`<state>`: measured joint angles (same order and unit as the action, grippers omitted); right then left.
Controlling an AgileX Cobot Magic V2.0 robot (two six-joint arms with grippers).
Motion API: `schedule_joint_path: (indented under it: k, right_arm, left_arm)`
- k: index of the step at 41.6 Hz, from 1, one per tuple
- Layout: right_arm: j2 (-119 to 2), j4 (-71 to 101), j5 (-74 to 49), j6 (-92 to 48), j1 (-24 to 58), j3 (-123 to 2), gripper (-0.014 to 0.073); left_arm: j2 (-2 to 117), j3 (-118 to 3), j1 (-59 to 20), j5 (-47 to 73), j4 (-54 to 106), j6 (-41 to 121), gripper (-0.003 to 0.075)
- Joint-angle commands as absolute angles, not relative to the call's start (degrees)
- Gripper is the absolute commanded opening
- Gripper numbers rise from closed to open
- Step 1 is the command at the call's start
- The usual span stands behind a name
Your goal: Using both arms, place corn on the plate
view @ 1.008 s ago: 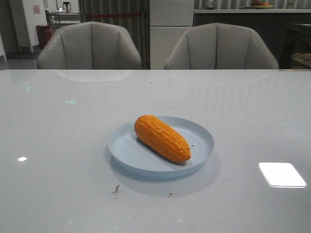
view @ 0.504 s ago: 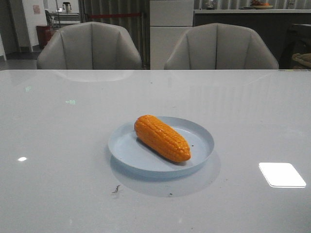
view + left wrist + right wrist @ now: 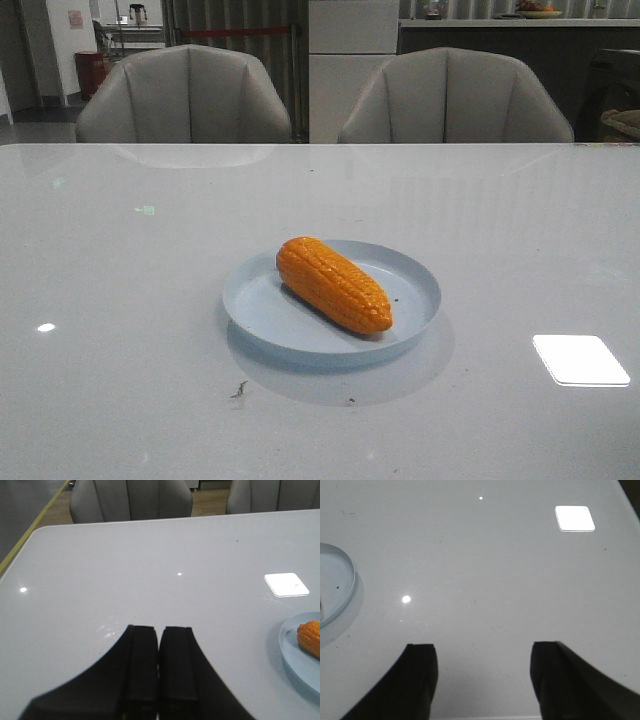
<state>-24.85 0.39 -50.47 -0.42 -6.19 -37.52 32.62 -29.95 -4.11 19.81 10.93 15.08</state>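
The orange-yellow corn (image 3: 333, 283) lies diagonally on the pale blue plate (image 3: 270, 310) in the middle of the table. No arm shows in the front view. My left gripper (image 3: 159, 628) is shut with nothing between its black fingers, well away from the plate (image 3: 292, 645), where one end of the corn (image 3: 310, 638) shows at the frame edge. My right gripper (image 3: 482, 647) is open and empty over bare table, with the plate's rim (image 3: 349, 587) off to one side.
The glossy white table (image 3: 120, 260) reflects a bright ceiling light (image 3: 580, 360). Two grey chairs (image 3: 185, 95) stand behind its far edge. A few small dark specks (image 3: 238, 390) lie in front of the plate.
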Motion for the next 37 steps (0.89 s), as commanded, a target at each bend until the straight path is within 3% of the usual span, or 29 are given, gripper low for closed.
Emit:
schedule_joint_path:
  k: [1,24,37]
  right_arm:
    - [-25.2,0.6,-46.2,-0.5,-6.4,-39.0,0.0509]
    - [-25.2,0.6,-46.2,-0.5,-6.4,-39.0,0.0509]
    - [-25.2,0.6,-46.2,-0.5,-6.4,-39.0,0.0509]
  left_arm:
    - [32.6,-31.6,-4.1,15.2,11.6,14.6,0.0094]
    - [29.3,-29.5,-4.1,14.4,8.0,11.1,0.0094]
    - [12.5,-12.5,-4.1,-2.8,3.7,5.2,0.0094]
